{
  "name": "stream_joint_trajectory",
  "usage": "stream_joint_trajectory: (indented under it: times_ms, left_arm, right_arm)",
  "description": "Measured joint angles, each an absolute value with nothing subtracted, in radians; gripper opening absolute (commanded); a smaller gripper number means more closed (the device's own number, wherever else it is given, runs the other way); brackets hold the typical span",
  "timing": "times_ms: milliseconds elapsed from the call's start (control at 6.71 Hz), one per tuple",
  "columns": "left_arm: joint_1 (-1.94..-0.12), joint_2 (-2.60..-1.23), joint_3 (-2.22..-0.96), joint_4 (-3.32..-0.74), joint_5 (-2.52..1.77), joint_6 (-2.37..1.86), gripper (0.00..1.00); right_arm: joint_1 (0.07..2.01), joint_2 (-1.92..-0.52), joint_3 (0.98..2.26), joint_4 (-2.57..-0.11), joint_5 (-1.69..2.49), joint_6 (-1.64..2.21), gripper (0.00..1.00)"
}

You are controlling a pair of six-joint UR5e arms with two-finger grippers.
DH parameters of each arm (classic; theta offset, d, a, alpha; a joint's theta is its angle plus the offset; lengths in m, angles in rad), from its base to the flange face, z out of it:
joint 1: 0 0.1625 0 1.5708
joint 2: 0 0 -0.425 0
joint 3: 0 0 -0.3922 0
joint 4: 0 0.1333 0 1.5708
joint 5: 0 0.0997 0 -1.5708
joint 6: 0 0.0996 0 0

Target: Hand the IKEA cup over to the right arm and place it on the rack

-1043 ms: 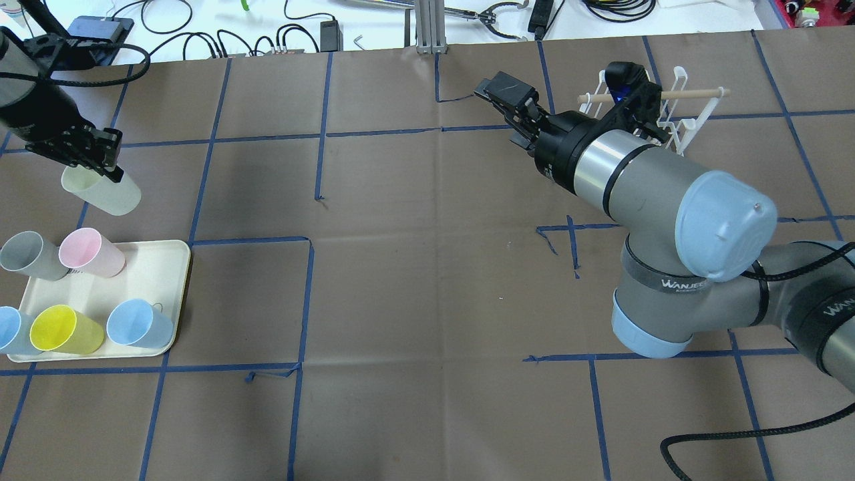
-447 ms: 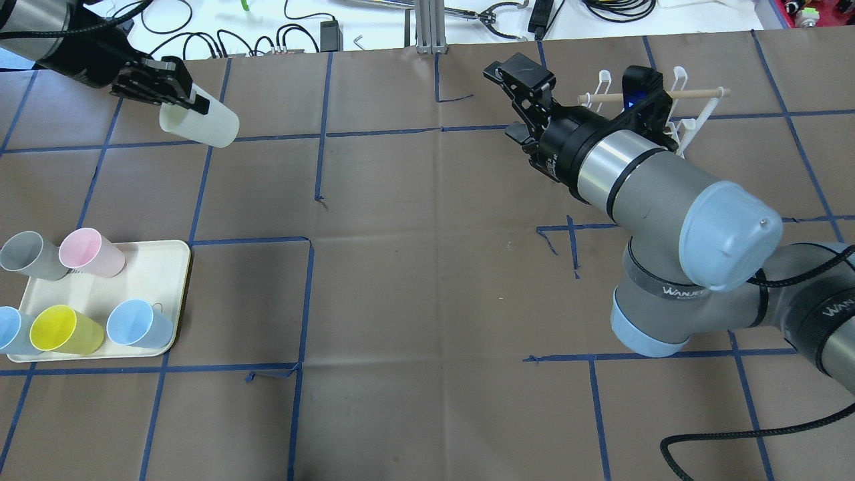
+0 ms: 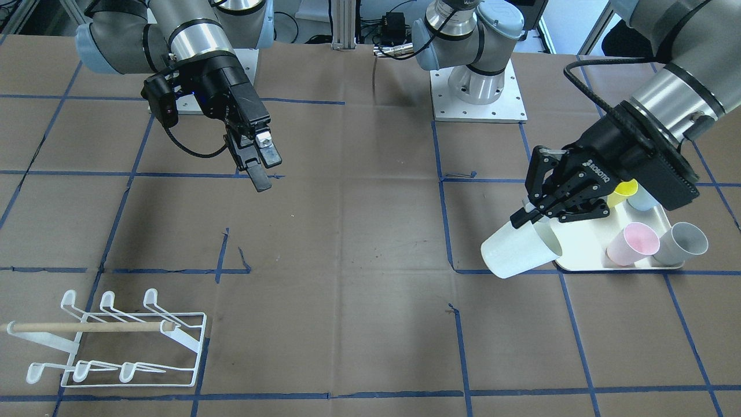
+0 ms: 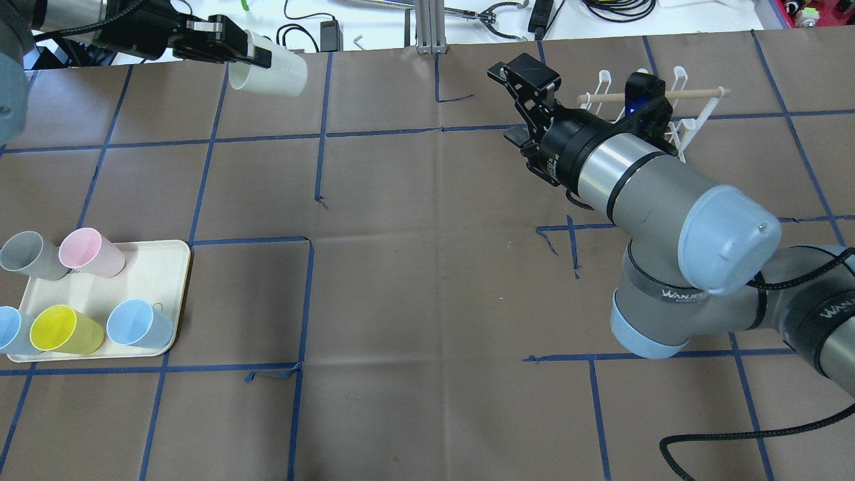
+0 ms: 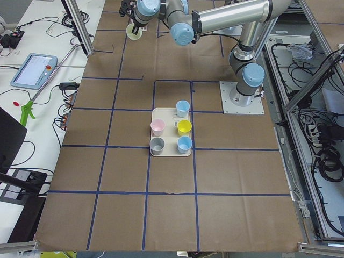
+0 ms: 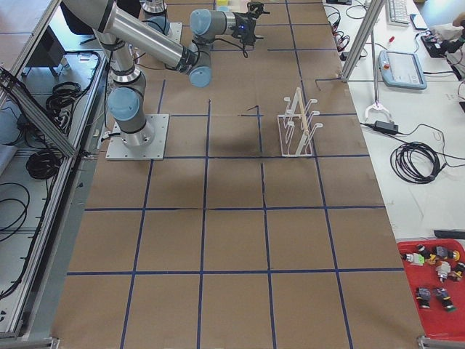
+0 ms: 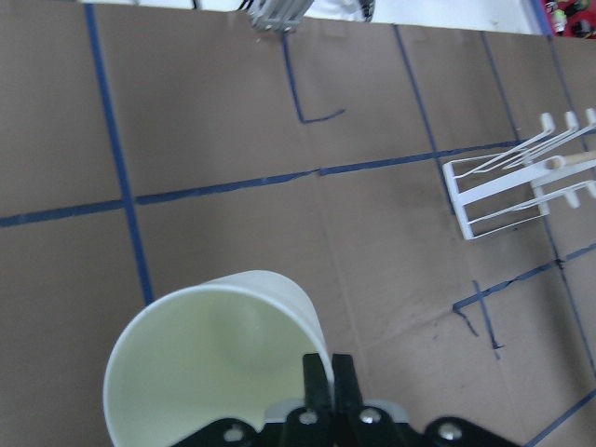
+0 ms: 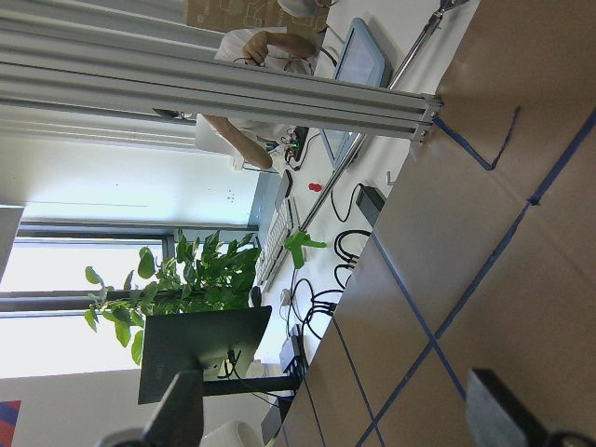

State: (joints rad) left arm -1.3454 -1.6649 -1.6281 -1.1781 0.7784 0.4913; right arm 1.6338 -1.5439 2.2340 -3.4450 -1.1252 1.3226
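Note:
My left gripper [image 4: 244, 55] is shut on the rim of a cream-white IKEA cup [image 4: 270, 69] and holds it tilted above the far left of the table. The cup [image 7: 209, 358] fills the bottom of the left wrist view, with one finger inside its rim. In the front-facing view the cup [image 3: 518, 252] hangs beside the tray. My right gripper [image 4: 514, 107] is open and empty, raised over the far middle-right and pointing left. The white wire rack [image 4: 671, 110] with a wooden dowel stands behind the right wrist; it is empty [image 3: 116, 341].
A cream tray [image 4: 157, 267] at the near left holds grey [image 4: 27, 255], pink [image 4: 90, 252], yellow [image 4: 63, 329] and blue [image 4: 139, 324] cups. Cables and tools lie along the white far edge. Brown paper with blue tape lines covers the table.
My left gripper has carried the cream-white cup up and rightward, away from the tray towards the far edge. My right gripper has shifted slightly and turned, still open.

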Motion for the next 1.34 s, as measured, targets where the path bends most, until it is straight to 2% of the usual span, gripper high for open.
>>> stream_joint_trajectory:
  times_ms: [745,1341]
  left_arm:
    - [-1.427,-1.621,-1.938,-0.63,0.61,0.484,0.0]
    - [-1.516,-1.625,-2.139,-0.147,0.611,0.309,0.0]
  right_arm:
    - [1.633,-1.519,2.24,-3.426,-1.158,1.379,1.0]
    - [1.642,-1.532,2.251,-3.42,-1.153,1.71,1.0]
